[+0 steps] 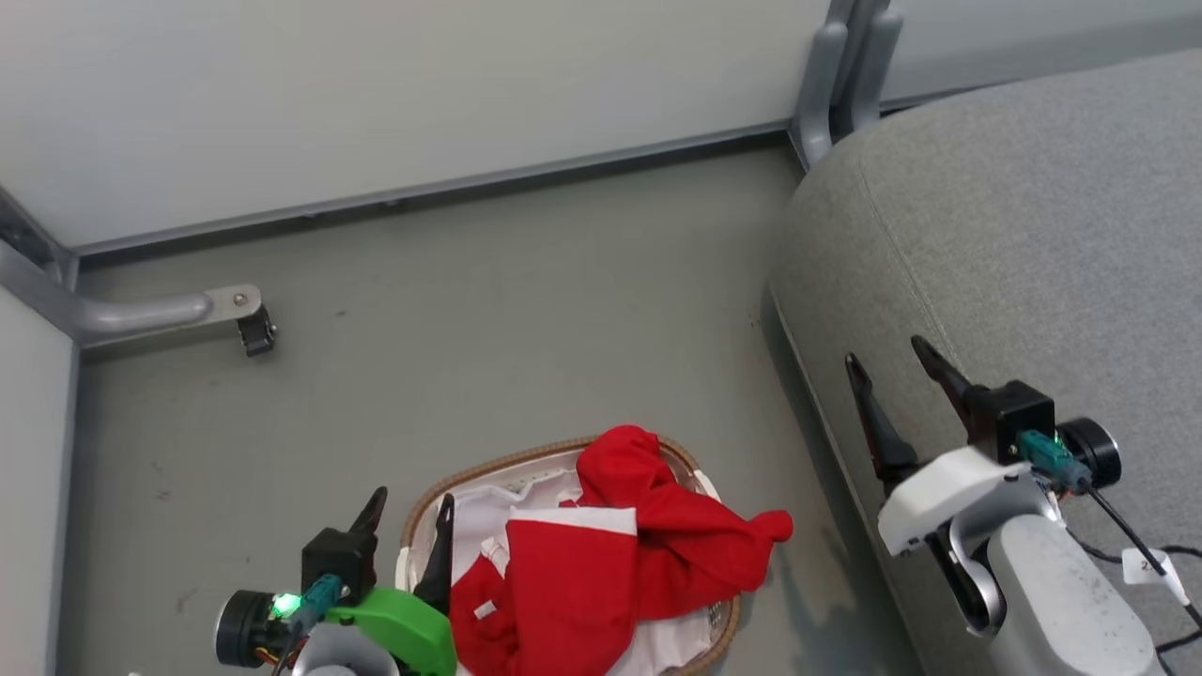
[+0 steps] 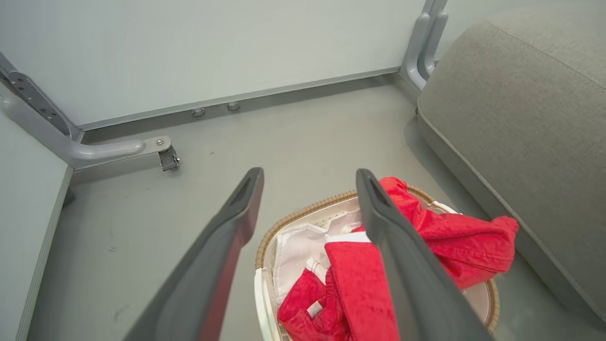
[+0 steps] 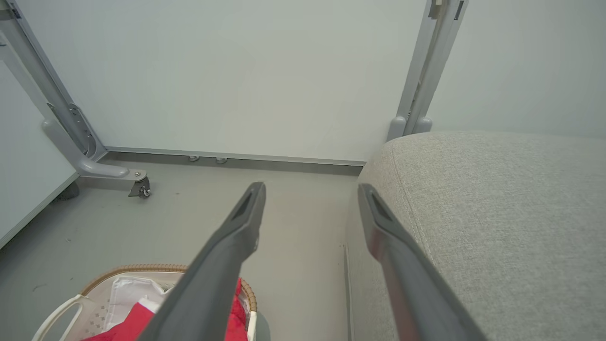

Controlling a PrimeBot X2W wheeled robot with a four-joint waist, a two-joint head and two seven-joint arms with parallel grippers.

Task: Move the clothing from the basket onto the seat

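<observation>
Red clothing [image 1: 610,554] with a white band lies heaped in the basket [image 1: 507,465], one end spilling over the right rim; the same clothing [image 2: 426,237] fills the basket [image 2: 303,213] in the left wrist view. White liner shows at the back of the basket. My left gripper [image 1: 409,514] hovers open over the basket's left rim, holding nothing. My right gripper [image 1: 887,361] is open and empty above the front edge of the grey seat [image 1: 1033,235]. In the right wrist view the seat [image 3: 497,213] is on the right and the basket [image 3: 132,270] at the lower left.
Grey floor [image 1: 470,329] lies between basket and wall panels. A metal frame foot with a caster [image 1: 254,329] stands at the left; another upright frame post [image 1: 845,66] rises at the seat's far corner. A cable and tag [image 1: 1150,563] hang by my right arm.
</observation>
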